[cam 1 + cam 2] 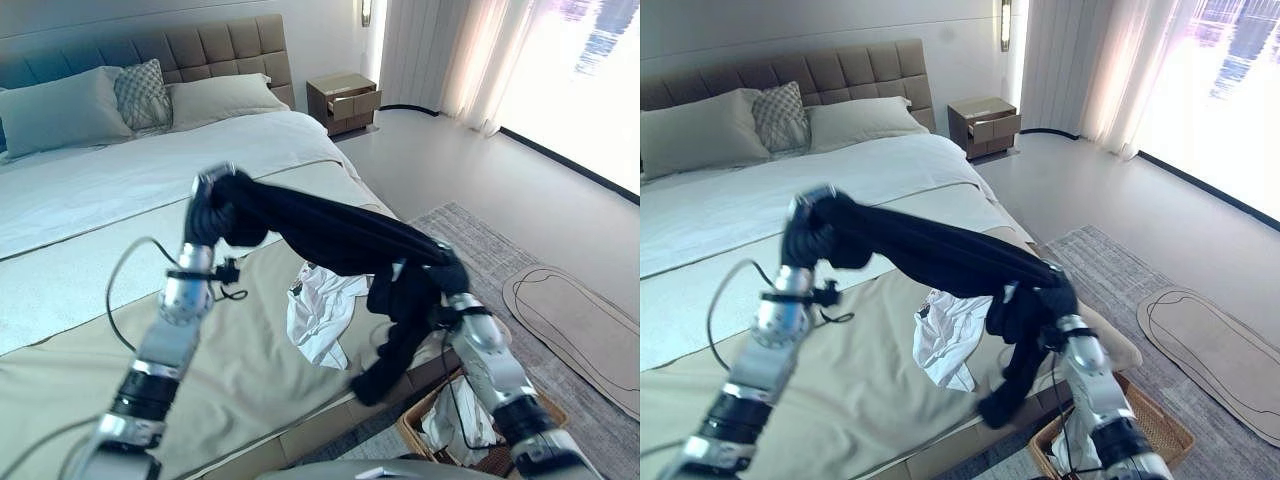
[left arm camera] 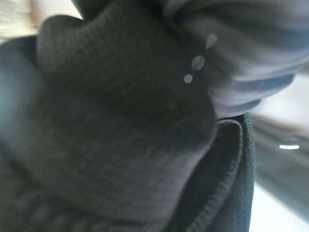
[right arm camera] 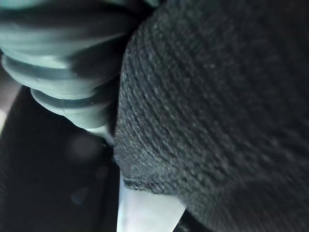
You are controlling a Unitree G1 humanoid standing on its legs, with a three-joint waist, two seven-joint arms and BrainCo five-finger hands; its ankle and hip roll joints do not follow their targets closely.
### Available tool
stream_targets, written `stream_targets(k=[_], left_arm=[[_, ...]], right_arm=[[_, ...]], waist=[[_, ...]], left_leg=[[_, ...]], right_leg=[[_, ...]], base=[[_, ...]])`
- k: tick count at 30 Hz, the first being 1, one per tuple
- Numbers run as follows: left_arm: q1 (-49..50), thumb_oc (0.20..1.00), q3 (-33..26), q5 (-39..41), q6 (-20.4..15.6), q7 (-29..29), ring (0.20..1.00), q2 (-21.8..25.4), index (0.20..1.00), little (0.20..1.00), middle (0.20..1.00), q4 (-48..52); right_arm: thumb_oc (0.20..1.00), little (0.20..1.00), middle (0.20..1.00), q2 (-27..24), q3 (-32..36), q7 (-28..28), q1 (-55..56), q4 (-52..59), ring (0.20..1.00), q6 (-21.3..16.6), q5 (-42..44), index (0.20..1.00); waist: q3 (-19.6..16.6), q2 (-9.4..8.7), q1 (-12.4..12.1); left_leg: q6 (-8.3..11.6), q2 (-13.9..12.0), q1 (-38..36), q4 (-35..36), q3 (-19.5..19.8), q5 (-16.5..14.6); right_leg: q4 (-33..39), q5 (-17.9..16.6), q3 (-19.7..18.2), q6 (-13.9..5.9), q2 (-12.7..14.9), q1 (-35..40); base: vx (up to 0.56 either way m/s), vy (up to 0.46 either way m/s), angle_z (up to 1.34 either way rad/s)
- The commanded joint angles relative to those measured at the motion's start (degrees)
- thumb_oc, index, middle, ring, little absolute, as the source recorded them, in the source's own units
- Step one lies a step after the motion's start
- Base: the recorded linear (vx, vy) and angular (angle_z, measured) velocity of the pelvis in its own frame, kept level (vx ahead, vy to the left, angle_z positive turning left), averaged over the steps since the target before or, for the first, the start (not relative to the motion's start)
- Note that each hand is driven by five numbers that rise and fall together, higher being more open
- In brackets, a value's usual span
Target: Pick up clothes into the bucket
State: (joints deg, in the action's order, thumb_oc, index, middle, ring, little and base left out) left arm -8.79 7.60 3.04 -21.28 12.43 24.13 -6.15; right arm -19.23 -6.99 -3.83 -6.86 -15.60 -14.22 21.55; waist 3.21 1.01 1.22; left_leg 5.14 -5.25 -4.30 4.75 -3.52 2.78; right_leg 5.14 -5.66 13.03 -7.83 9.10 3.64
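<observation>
A: Where's the dark garment [image 1: 330,235]?
B: Knitted, stretched between left robot hand [image 1: 213,205] and right robot hand [image 1: 432,278] above the bed [image 1: 200,400]. Fingers buried in cloth; cannot tell their state.
A: Basket [image 1: 540,412]?
B: Woven, on the floor beside the bed.

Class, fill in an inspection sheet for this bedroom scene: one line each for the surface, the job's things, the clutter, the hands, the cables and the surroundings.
Surface: bed with a beige cover at its foot and white bedding further up.
Job's things: black garment stretched in the air between both hands, one end hanging down by the right arm; white garment crumpled on the bed's edge; wicker basket on the floor by the bed, white cloth inside.
Clutter: nothing seen.
Hands: left hand and right hand both wrapped in the black garment, fingers hidden.
Cables: left out of this sheet, robot's own.
Surroundings: pillows, nightstand, curtains, grey rug, floor mat.
</observation>
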Motion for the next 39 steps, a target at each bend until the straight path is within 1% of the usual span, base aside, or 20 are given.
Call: stream_targets(k=[1, 2, 4, 5, 6, 7, 8, 9, 10, 14, 15, 19, 24, 27, 29, 32, 34, 37, 38, 39], left_arm=[[-3.4, 0.200, -6.0, 0.0, -1.5, 2.0, 0.200, 3.0, 0.200, 0.200, 0.200, -3.1], [-1.2, 0.200, -4.5, -1.3, -1.0, 0.6, 0.200, 1.6, 0.200, 0.200, 0.200, -4.5], [-0.6, 0.200, -3.3, -1.5, -0.9, -0.2, 0.200, 1.0, 0.200, 0.200, 0.200, -5.7], [0.3, 0.787, -0.3, -1.4, -0.6, -2.7, 0.787, 0.0, 0.787, 0.787, 0.787, -8.6], [0.1, 1.000, -0.2, -1.3, -0.7, -2.7, 1.000, 0.0, 1.000, 1.000, 1.000, -8.9], [0.6, 1.000, 2.3, -0.6, -0.4, -4.8, 1.000, -0.8, 1.000, 1.000, 1.000, -10.7], [0.5, 1.000, 2.4, -0.6, -0.5, -4.9, 1.000, -0.8, 1.000, 1.000, 1.000, -10.8], [1.2, 1.000, 4.5, 1.5, -0.2, -7.5, 1.000, -1.6, 1.000, 1.000, 1.000, -12.5], [1.2, 1.000, 4.5, 1.7, -0.2, -7.6, 1.000, -1.6, 1.000, 1.000, 1.000, -12.6], [3.1, 1.000, 7.5, 3.9, -0.1, -10.9, 1.000, -3.2, 1.000, 1.000, 1.000, -15.2], [4.4, 1.000, 8.9, 4.8, -0.1, -12.9, 1.000, -3.4, 1.000, 1.000, 1.000, -15.6], [7.7, 1.000, 10.7, 7.4, -0.3, -16.8, 1.000, -2.8, 1.000, 1.000, 1.000, -16.4], [10.4, 1.000, 11.5, 9.9, -0.5, -19.7, 1.000, -1.5, 1.000, 1.000, 1.000, -15.8], [11.6, 1.000, 13.2, 13.0, -0.1, -23.0, 1.000, 0.0, 1.000, 1.000, 1.000, -15.1], [13.1, 1.000, 12.3, 19.9, 0.4, -26.2, 1.000, 0.9, 1.000, 1.000, 1.000, -13.1], [15.0, 1.000, 8.9, 26.6, 1.4, -28.6, 1.000, 0.8, 1.000, 1.000, 1.000, -12.0], [16.1, 1.000, 6.2, 30.4, 1.4, -28.9, 1.000, -0.4, 1.000, 1.000, 1.000, -12.5], [15.9, 1.000, 4.3, 32.2, 1.3, -28.6, 1.000, -1.5, 1.000, 1.000, 1.000, -13.4], [15.0, 1.000, 3.4, 32.9, 1.2, -28.7, 1.000, -2.1, 1.000, 1.000, 1.000, -13.4], [15.0, 1.000, 3.2, 32.5, 0.8, -28.3, 1.000, -2.2, 1.000, 1.000, 1.000, -13.0]], right_arm=[[0.200, 0.200, 0.200, -1.3, 8.4, -4.3, -1.3, 5.3, 0.200, -6.2, 3.5, 0.200], [0.200, 0.200, 0.200, -1.6, 11.0, -4.8, -1.2, 6.8, 0.200, -7.1, 3.9, 0.200], [0.200, 0.200, 0.200, -1.9, 12.0, -5.1, -1.1, 7.5, 0.200, -7.4, 4.2, 0.200], [0.200, 0.200, 0.200, -2.0, 14.0, -5.2, -1.8, 8.8, 0.200, -8.4, 6.4, 0.200], [0.200, 0.200, 0.200, -2.0, 14.1, -5.2, -1.7, 8.8, 0.200, -8.4, 6.5, 0.200], [0.200, 0.200, 0.200, -2.4, 15.1, -5.5, -2.3, 9.8, 0.200, -9.1, 7.6, 0.200], [0.200, 0.200, 0.200, -2.4, 15.1, -5.5, -2.2, 9.9, 0.200, -9.1, 7.7, 0.200], [0.200, 0.200, 0.200, -3.1, 16.5, -5.7, -2.7, 9.8, 0.200, -9.6, 9.0, 0.200], [0.200, 0.200, 0.200, -3.1, 16.5, -5.7, -2.6, 9.8, 0.200, -9.7, 9.1, 0.200], [0.200, 0.200, 0.200, -5.7, 18.8, -7.5, -2.4, 9.5, 0.200, -9.6, 6.6, 0.200], [0.200, 0.200, 0.200, -6.7, 20.0, -8.3, -2.3, 8.5, 0.200, -9.6, 5.9, 0.200], [0.200, 0.200, 0.200, -8.2, 21.3, -10.3, -3.3, 4.9, 0.200, -9.9, 4.8, 0.200], [0.200, 0.200, 0.200, -9.1, 21.9, -11.4, -4.2, 2.1, 0.200, -10.2, 4.8, 0.200], [0.200, 0.200, 0.200, -9.5, 22.2, -12.5, -5.1, -0.8, 0.200, -10.3, 4.9, 0.200], [0.200, 0.200, 0.200, -9.2, 20.9, -12.2, -6.4, -2.4, 0.200, -10.0, 5.5, 0.200], [0.200, 0.200, 0.200, -9.3, 18.8, -11.2, -8.1, -4.4, 0.200, -8.8, 5.1, 0.200], [0.200, 0.200, 0.200, -9.1, 17.7, -10.5, -8.7, -6.0, 0.200, -8.2, 4.8, 0.200], [0.200, 0.200, 0.200, -9.0, 18.1, -11.1, -8.0, -6.7, 0.200, -7.8, 3.6, 0.200], [0.200, 0.200, 0.200, -8.8, 20.2, -12.4, -6.5, -7.6, 0.200, -7.6, 2.2, 0.200], [0.200, 0.200, 0.200, -8.6, 20.9, -12.9, -6.4, -8.2, 0.200, -7.4, 1.8, 0.200]], waist=[[-0.2, -3.97, 0.7], [-0.2, -4.27, 1.0], [-0.2, -4.33, 0.9], [-0.2, -4.61, 1.4], [-0.2, -4.59, 1.3], [-0.1, -4.74, 1.7], [-0.1, -4.71, 1.6], [-0.1, -4.90, 2.0], [-0.1, -4.88, 2.0], [0.1, -5.22, 2.7], [0.4, -5.24, 2.9], [1.3, -5.01, 3.2], [2.1, -4.64, 3.0], [2.5, -3.99, 3.5], [3.5, -3.39, 4.0], [4.3, -3.65, 3.9], [5.2, -3.70, 3.1], [6.0, -3.64, 3.1], [6.4, -3.37, 3.0], [6.4, -3.25, 3.3]], left_leg=[[-1.14, 1.2, 0.7, -5.5, -0.7, -4.5], [-1.26, 1.2, 0.8, -5.7, -0.8, -4.6], [-1.31, 1.1, 1.0, -5.8, -0.9, -4.7], [-1.41, 1.1, 1.1, -6.1, -1.1, -4.9], [-1.41, 1.1, 1.1, -6.1, -1.1, -4.9], [-1.50, 1.1, 1.3, -6.3, -1.2, -5.0], [-1.50, 1.1, 1.3, -6.3, -1.3, -5.0], [-1.60, 1.1, 1.5, -6.5, -1.5, -5.1], [-1.60, 1.1, 1.5, -6.5, -1.5, -5.1], [-1.79, 1.1, 1.8, -6.8, -2.2, -5.3], [-1.90, 1.1, 2.0, -7.0, -2.4, -5.4], [-2.29, 1.2, 2.3, -7.6, -3.4, -5.8], [-2.43, 1.3, 2.3, -7.9, -4.9, -6.2], [-2.51, 1.5, 2.1, -7.7, -5.4, -6.1], [-2.84, 1.7, 1.9, -7.9, -6.1, -6.4], [-3.56, 1.7, 2.2, -10.6, -7.1, -8.0], [-4.08, 2.6, 2.7, -12.2, -5.6, -8.9], [-4.26, 3.4, 3.7, -12.2, -4.9, -8.6], [-4.15, 4.3, 4.8, -11.8, -4.4, -8.1], [-4.30, 4.9, 5.2, -11.6, -4.0, -8.1]], right_leg=[[-3.5, 1.0, 0.9, -1.81, 2.3, 0.1], [-3.6, 1.0, 0.6, -1.78, 2.2, -0.1], [-3.7, 1.0, 0.5, -1.77, 2.2, -0.3], [-3.7, 1.0, 0.1, -1.78, 2.1, -0.5], [-3.7, 1.0, 0.1, -1.79, 2.1, -0.5], [-3.9, 0.9, -0.3, -1.79, 2.0, -0.8], [-3.9, 0.9, -0.3, -1.79, 2.0, -0.9], [-4.0, 0.9, -0.8, -1.79, 1.9, -1.2], [-4.0, 0.9, -0.8, -1.79, 1.9, -1.3], [-4.1, 0.6, -1.9, -1.81, 1.7, -2.1], [-4.3, 0.5, -2.2, -1.84, 1.6, -2.6], [-4.9, 0.2, -3.1, -2.08, 1.6, -3.9], [-5.6, 0.0, -4.4, -2.50, 1.8, -4.8], [-6.2, 0.1, -4.6, -2.67, 2.0, -5.3], [-7.9, 0.3, -5.9, -2.88, 2.2, -6.6], [-9.3, 0.4, -8.9, -2.93, 2.0, -8.0], [-10.0, 0.2, -10.9, -2.77, 1.9, -8.8], [-10.6, 0.0, -10.1, -3.00, 2.9, -9.2], [-10.7, -0.1, -7.9, -3.35, 4.8, -8.9], [-10.7, -0.3, -7.0, -3.52, 5.6, -9.0]], base=[[-0.02, -0.005, -0.05], [0.00, 0.000, 0.00], [-0.01, -0.003, -0.02], [-0.02, -0.004, -0.04], [-0.03, -0.001, -0.05], [-0.02, 0.004, -0.04], [-0.03, 0.008, -0.07], [-0.02, 0.006, -0.10], [-0.03, 0.004, -0.14], [-0.02, -0.004, -0.10], [-0.03, -0.006, -0.18], [-0.03, 0.007, -0.14], [-0.01, 0.016, -0.26], [0.00, 0.030, -0.08], [-0.03, 0.050, -0.08], [-0.03, 0.036, -0.33], [-0.05, 0.081, -0.51], [-0.07, 0.072, -0.37], [-0.08, 0.105, 0.09], [-0.12, 0.150, 0.25]])
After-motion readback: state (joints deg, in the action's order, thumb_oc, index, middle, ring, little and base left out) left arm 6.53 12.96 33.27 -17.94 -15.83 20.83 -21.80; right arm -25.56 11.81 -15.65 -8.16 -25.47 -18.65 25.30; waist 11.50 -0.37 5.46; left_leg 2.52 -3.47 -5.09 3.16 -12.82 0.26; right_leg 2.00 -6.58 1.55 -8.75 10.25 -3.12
